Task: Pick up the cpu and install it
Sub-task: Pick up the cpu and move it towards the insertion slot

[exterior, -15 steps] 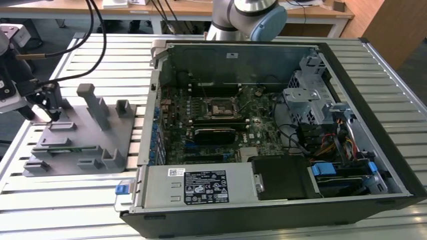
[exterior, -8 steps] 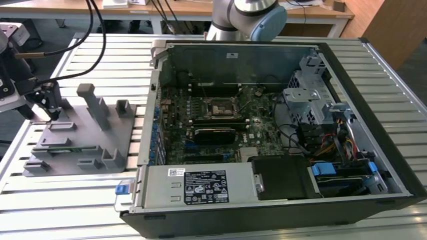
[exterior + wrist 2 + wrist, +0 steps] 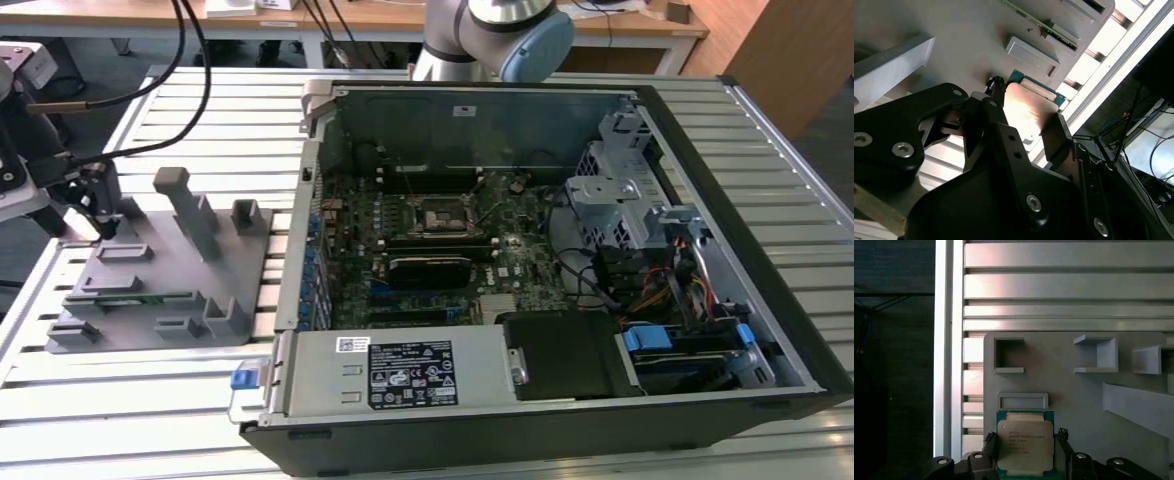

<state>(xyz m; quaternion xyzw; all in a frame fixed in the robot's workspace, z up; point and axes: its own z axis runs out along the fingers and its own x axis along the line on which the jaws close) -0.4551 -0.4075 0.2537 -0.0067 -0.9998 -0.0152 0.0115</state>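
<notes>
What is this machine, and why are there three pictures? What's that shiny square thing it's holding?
It's a robot arm with a gripper, which is a kind of two-fingered hand. One picture comes from a camera standing away from the arm. It shows the slatted table, a grey fixture plate and an open computer case. The other two pictures come from cameras that ride near the arm's wrist, so they look right past the gripper. The shiny square is the cpu, the computer's brain chip. It is held above the grey fixture plate, and the gripper's fingers look closed on two opposite sides of it.
</notes>
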